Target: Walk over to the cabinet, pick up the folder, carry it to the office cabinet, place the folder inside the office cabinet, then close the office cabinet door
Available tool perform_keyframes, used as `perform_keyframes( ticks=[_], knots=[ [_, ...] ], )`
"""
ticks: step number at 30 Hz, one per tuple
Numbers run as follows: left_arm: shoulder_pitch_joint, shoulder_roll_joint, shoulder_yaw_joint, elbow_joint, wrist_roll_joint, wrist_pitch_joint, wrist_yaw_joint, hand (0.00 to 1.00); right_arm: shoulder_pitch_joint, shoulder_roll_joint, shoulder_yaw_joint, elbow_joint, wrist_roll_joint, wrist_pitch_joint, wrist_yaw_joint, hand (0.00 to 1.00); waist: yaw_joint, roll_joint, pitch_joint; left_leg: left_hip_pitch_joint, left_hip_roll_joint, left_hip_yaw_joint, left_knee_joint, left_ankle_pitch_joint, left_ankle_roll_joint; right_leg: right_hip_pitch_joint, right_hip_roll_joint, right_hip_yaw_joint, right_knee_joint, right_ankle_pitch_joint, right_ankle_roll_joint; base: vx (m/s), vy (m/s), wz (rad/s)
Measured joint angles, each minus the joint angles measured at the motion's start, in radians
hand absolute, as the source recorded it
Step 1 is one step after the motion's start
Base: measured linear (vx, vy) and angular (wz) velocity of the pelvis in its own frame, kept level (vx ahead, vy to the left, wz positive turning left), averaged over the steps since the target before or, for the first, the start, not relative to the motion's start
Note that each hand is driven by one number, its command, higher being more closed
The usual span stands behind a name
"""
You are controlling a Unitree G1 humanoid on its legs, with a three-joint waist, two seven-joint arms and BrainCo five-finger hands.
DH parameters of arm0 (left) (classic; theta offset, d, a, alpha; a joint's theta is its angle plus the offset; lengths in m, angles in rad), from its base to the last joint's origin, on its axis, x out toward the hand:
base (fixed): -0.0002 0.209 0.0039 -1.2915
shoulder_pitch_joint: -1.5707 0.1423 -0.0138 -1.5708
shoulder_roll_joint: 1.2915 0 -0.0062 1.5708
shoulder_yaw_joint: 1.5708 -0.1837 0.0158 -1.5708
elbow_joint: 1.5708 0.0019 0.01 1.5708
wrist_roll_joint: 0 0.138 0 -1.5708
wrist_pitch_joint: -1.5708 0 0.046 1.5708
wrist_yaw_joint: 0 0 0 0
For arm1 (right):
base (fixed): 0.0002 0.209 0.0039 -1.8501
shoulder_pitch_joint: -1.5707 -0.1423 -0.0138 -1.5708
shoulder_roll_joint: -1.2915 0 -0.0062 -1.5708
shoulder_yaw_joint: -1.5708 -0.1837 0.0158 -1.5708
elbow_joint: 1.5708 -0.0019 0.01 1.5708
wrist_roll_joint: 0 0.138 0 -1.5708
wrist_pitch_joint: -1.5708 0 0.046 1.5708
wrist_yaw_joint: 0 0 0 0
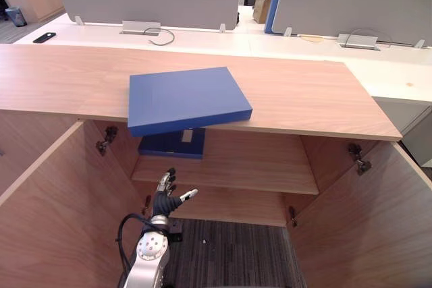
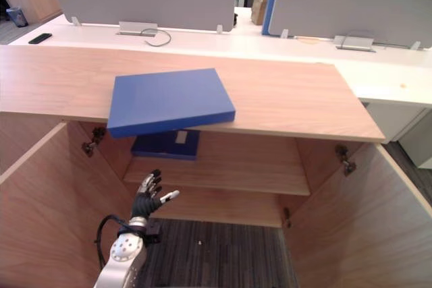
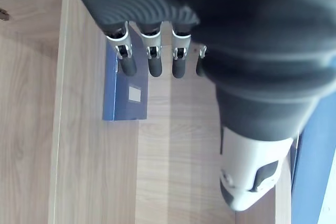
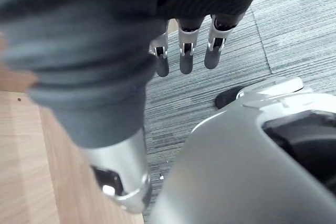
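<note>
Left eye view: the open left hand (image 1: 163, 199) is held just below the labelled folder (image 1: 172, 145) on the shelf (image 1: 256, 166); another folder (image 1: 185, 99) is overhanging the cabinet top (image 1: 304, 92).
Left wrist view: straight fingers (image 3: 126, 62) are pointing along the labelled folder's long side.
Right wrist view: the right hand (image 4: 182, 59) is dangling open, farther off.

Blue folder (image 1: 187, 99) flat on wooden cabinet (image 1: 310, 96) top, overhanging front edge, doors (image 1: 54, 214) open

Folder (image 1: 187, 99) on cabinet top (image 1: 304, 92), overhanging; second folder (image 1: 162, 145) on shelf (image 1: 256, 166) beneath
</note>
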Motion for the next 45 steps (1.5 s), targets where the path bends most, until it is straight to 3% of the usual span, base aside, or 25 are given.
perform_keyframes(
  ticks=[6,9,15,24,28,35,38,45],
  knots=[
    [0.03,-0.06,0.065,-0.096,0.014,0.002,0.056,0.0,0.018,-0.007,0.031,-0.014,-0.001,-0.002,0.004,0.0,0.023,-0.004,-0.007,-0.02,-0.001,-0.019,0.0,0.004,-0.001,-0.007,0.001,-0.022,0.008,-0.005,0.004,0.01,-0.006,0.11],
    [0.022,-0.082,0.114,-0.229,0.12,-0.011,0.153,0.0,0.021,-0.011,0.035,-0.013,-0.002,-0.003,0.006,0.0,0.035,-0.004,-0.011,-0.032,0.002,-0.036,0.001,0.014,-0.004,-0.015,0.004,-0.028,0.024,-0.004,0.004,0.01,-0.002,0.19],
    [0.021,-0.083,0.165,-0.336,0.273,-0.012,0.308,0.0,0.037,-0.012,0.037,-0.019,-0.004,-0.011,0.005,0.0,0.057,-0.003,-0.021,-0.036,0.013,-0.04,0.001,0.024,0.0,-0.027,0.01,-0.027,0.055,-0.004,0.004,-0.03,0.003,0.02],
    [-0.001,-0.081,0.15,-0.484,0.568,-0.013,0.436,0.0,0.055,-0.009,0.038,-0.021,-0.004,-0.041,-0.015,0.0,0.056,0.003,-0.034,-0.054,0.029,-0.062,0.0,0.03,0.004,-0.048,0.036,-0.039,0.055,-0.009,-0.008,-0.1,-0.01,0.03],
    [-0.029,-0.068,0.118,-0.496,0.66,-0.013,0.441,0.0,0.055,-0.008,0.037,-0.016,-0.004,-0.049,-0.022,0.0,0.055,0.001,-0.036,-0.058,0.025,-0.063,0.0,0.044,-0.001,-0.051,0.034,-0.04,0.054,-0.008,-0.007,0.0,0.001,0.02],
    [-0.101,0.053,0.04,-0.378,0.799,-0.012,0.42,0.0,0.028,-0.008,0.018,0.021,-0.005,-0.058,-0.022,0.0,0.045,-0.001,-0.036,-0.051,0.022,-0.059,0.001,0.052,-0.001,-0.037,0.032,-0.033,0.04,-0.006,-0.009,0.04,0.0,-0.02],
    [-0.143,0.097,0.037,-0.273,0.842,0.003,0.41,0.0,0.016,-0.015,0.018,0.021,-0.005,-0.058,-0.021,0.0,0.023,0.006,-0.033,-0.042,0.028,-0.056,0.001,0.049,-0.004,-0.03,0.037,-0.032,0.033,-0.005,-0.011,-0.02,-0.012,-0.04],
    [-0.294,0.209,0.029,-0.126,0.954,0.061,0.385,0.0,0.005,-0.016,0.018,0.021,-0.005,-0.058,-0.018,0.0,0.003,0.012,-0.03,-0.036,0.028,-0.044,0.0,0.033,-0.008,-0.032,0.035,-0.02,0.023,-0.003,-0.013,0.0,0.005,-0.07]
  ],
)
